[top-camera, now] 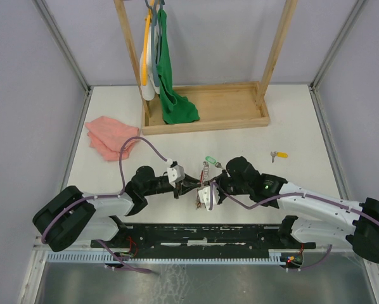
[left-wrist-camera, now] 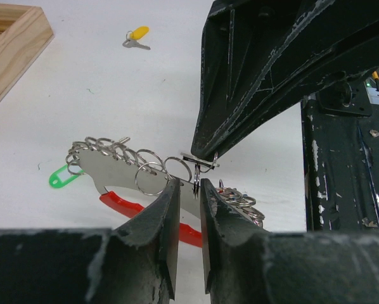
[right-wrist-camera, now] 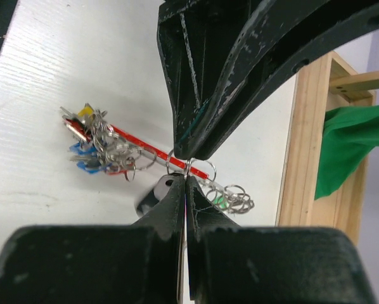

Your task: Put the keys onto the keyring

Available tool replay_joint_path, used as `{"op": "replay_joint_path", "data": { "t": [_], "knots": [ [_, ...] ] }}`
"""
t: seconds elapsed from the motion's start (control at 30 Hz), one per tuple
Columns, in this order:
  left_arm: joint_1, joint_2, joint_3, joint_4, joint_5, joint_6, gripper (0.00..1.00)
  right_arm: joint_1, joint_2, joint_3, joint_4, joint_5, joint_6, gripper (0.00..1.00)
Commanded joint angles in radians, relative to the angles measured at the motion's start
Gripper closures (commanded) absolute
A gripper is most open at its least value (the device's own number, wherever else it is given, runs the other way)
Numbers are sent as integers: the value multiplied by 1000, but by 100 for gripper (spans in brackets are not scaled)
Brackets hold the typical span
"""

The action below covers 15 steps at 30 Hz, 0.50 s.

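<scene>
White table (top-camera: 303, 183) under everything, wooden frame (top-camera: 205, 114) at the back, and both arms meet in the middle. The left gripper (left-wrist-camera: 189, 190) is slightly open at the grey stretch of the keyring (left-wrist-camera: 110, 170), held well off the surface. The right gripper (right-wrist-camera: 185, 183) comes in head-on, its fingers pressed together at the same spot.

The danger, I'd say, is two grippers so close on one thin loop: any pull out of step could twist it or pop it free, and the bunch of keys (right-wrist-camera: 91, 147) hanging off the red end would drag it down.

Hard to call whether the right fingers pinch the loop itself or one of its small rings. Nor can I tell if the green-tagged key (left-wrist-camera: 63, 178) is threaded on or just lying beside. The yellow-tagged key (top-camera: 279, 154) lies well apart to the right, not yet on.
</scene>
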Motion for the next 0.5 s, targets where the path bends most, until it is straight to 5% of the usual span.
{"op": "replay_joint_path", "data": {
  "t": [0.0, 0.47],
  "knots": [
    [7, -34, 44, -77, 48, 82, 73, 3, 20, 97, -69, -63, -43, 99],
    [7, -27, 112, -216, 148, 144, 71, 3, 64, 155, -131, -91, -77, 99]
  ]
}}
